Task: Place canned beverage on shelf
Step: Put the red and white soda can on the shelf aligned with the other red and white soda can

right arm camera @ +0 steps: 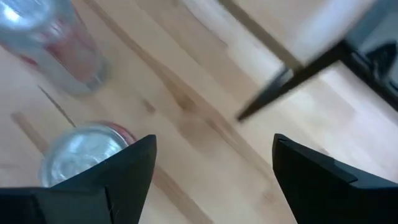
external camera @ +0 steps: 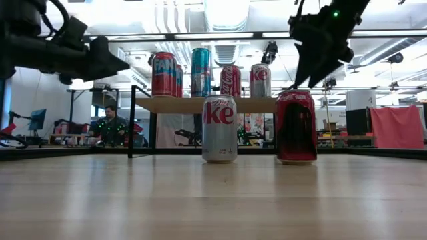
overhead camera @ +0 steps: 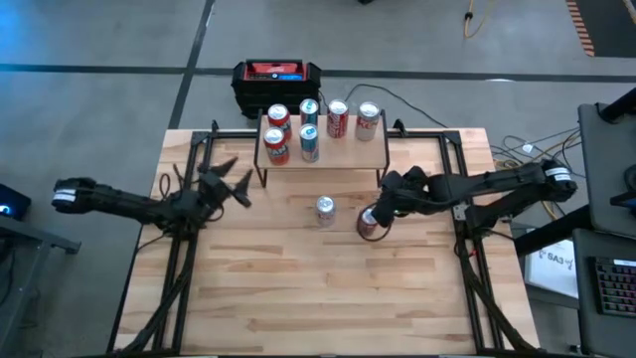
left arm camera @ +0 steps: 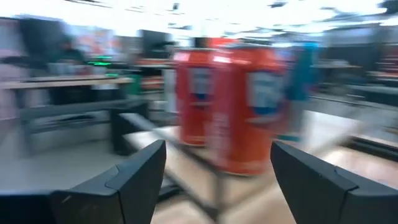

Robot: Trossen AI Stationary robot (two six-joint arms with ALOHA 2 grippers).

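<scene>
Wooden slats formed the table [overhead camera: 298, 298], and the shelf [overhead camera: 323, 149], a light board on thin black legs, stood at its far edge. Six cans occupied the shelf top. Behind the shelf sat a black-and-red box [overhead camera: 277, 76].

Two cans stood on the table in front of the shelf. The silver diet cola can [external camera: 219, 128] stood nearest the shelf's front edge; the red cola can [external camera: 295, 127] stood just beside it, toward the shelf's right leg.

The right gripper [overhead camera: 383, 207] hung directly above the red cola can. Its jaws stood apart and held nothing; the wrist view showed the can's silver lid [right arm camera: 81, 155] below the fingers. The left gripper [overhead camera: 232, 185] hovered off the shelf's left end, jaws spread wide and empty, facing the shelved cans.

Handling assessment: the red cola can appeared to be thin-walled aluminium, rigid if full and sealed, with a smooth, somewhat slippery side. A full can would carry noticeable weight. The recommended hold is across the cylindrical body at mid-height, jaws on opposite sides, with moderate force to avoid denting. It should be kept upright during transfer.
</scene>
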